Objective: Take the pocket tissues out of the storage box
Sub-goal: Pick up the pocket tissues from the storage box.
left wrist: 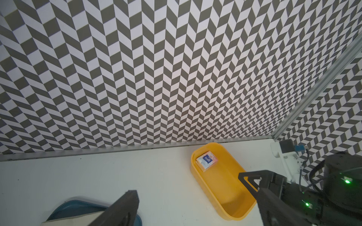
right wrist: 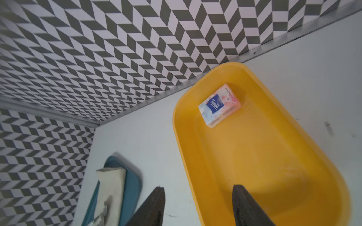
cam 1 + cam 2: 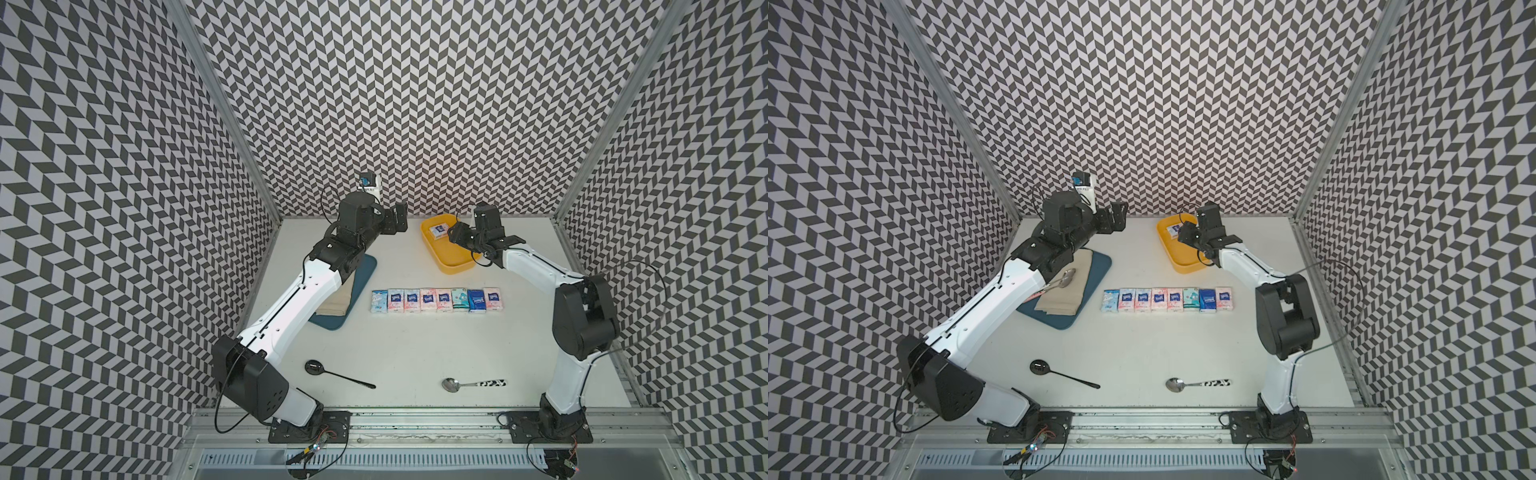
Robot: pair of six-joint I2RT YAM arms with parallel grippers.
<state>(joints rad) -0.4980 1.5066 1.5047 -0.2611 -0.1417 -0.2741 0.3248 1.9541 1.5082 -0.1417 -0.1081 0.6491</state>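
In both top views we look down from high above the near edge, facing the back wall (image 3: 415, 104) — the whole counter (image 3: 415, 353) fits in. Our wrist views sit low and close, aimed wallward; both share the storage box (image 1: 225, 187) and its one pack of pocket tissues (image 2: 219, 105).

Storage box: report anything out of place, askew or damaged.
One white-pink pack lies in the storage box, roughly square to its walls, while eight packs stand in a tidy row on the table. No damage shows.
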